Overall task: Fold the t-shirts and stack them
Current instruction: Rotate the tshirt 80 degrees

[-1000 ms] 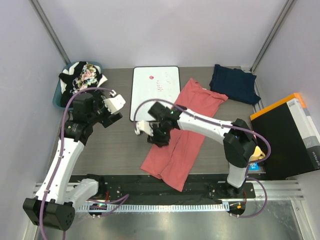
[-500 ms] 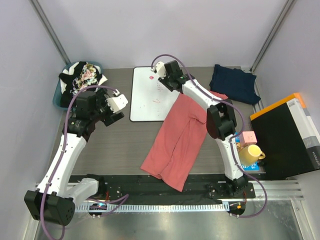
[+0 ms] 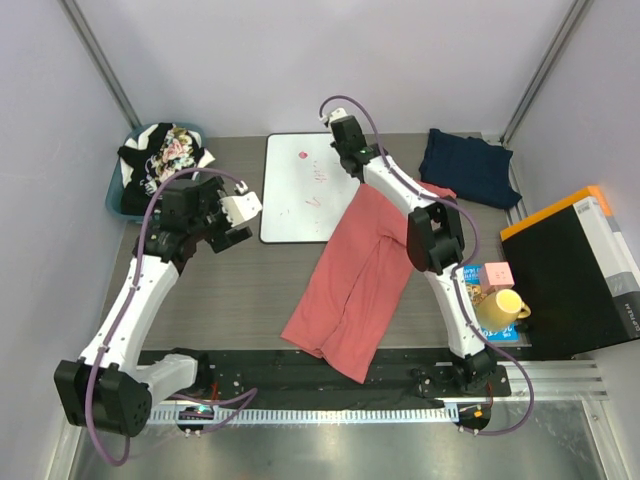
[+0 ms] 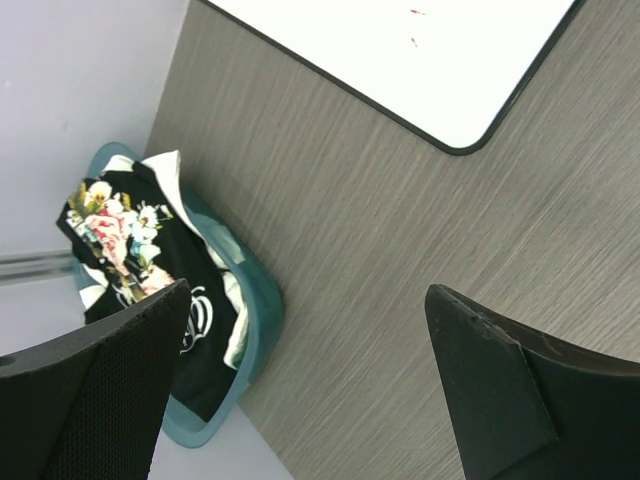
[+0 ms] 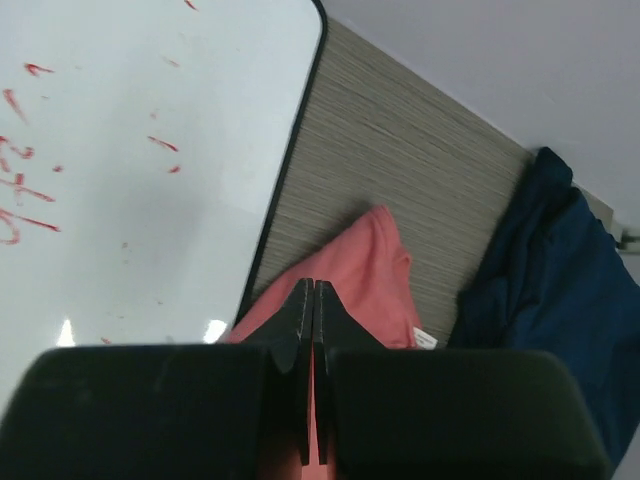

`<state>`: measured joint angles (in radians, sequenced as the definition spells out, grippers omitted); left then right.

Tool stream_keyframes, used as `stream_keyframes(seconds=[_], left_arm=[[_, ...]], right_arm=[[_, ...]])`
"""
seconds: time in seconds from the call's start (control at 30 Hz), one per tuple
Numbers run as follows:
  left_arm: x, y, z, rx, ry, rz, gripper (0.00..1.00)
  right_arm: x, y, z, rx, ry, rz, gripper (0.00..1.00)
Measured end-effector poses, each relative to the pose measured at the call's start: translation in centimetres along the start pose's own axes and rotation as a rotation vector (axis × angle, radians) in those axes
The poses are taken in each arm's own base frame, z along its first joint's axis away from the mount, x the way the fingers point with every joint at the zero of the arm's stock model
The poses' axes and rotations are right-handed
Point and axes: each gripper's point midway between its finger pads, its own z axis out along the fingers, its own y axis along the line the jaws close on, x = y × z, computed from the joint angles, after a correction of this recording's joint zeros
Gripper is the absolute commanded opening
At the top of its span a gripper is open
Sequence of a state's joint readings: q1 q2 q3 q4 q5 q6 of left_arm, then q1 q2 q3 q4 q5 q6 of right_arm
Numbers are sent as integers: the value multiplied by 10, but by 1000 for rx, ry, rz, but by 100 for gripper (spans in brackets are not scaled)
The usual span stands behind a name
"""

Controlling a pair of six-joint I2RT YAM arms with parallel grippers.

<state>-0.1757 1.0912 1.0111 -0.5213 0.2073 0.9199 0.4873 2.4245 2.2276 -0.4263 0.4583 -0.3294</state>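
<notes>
A coral t-shirt [image 3: 360, 280] lies spread diagonally across the middle of the table, also seen in the right wrist view [image 5: 370, 270]. A dark navy t-shirt [image 3: 468, 165] [image 5: 550, 270] lies folded at the back right. Floral and black t-shirts [image 3: 165, 155] [image 4: 120, 240] are heaped in a teal bin [image 4: 255, 330] at the back left. My right gripper [image 3: 340, 125] [image 5: 314, 285] hangs above the far edge of the white board [image 3: 305, 190], shut with nothing between its fingers. My left gripper [image 3: 235, 215] [image 4: 308, 290] hovers open over bare table between bin and board.
The white board with black rim [image 5: 130, 150] [image 4: 420, 60] carries red marks. At the right edge stand a black box with an orange rim [image 3: 580, 270], a yellow cup [image 3: 503, 305] and a pink block [image 3: 495, 273]. My right arm stretches over the coral shirt's upper end.
My right arm swung from the coral shirt's left edge to the far end of the board and its jaws closed. The shirt lies about as before. The left gripper shifted slightly.
</notes>
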Motion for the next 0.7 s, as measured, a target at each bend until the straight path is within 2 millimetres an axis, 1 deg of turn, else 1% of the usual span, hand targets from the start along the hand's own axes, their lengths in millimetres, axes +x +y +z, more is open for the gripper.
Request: stream_keyframes(seconds=[0.07, 0.13, 0.2, 0.37, 0.43, 0.6, 0.7], left_arm=[[2, -3, 3, 14, 5, -4, 100], [2, -4, 4, 20, 8, -5, 100], [2, -4, 5, 22, 8, -3, 100], [-1, -2, 7, 29, 9, -1, 100], [-2, -1, 9, 31, 7, 0, 100], [-4, -3, 11, 42, 7, 3, 100], [-4, -4, 12, 45, 6, 4, 100]], right_arm=[[9, -10, 4, 37, 23, 14, 1], [23, -20, 9, 66, 56, 17, 1], [42, -27, 15, 82, 101, 15, 1], [87, -31, 24, 73, 202, 0, 1], [99, -30, 25, 61, 232, -4, 1], [99, -22, 27, 25, 228, -1, 1], [97, -14, 35, -1, 219, 0, 1]])
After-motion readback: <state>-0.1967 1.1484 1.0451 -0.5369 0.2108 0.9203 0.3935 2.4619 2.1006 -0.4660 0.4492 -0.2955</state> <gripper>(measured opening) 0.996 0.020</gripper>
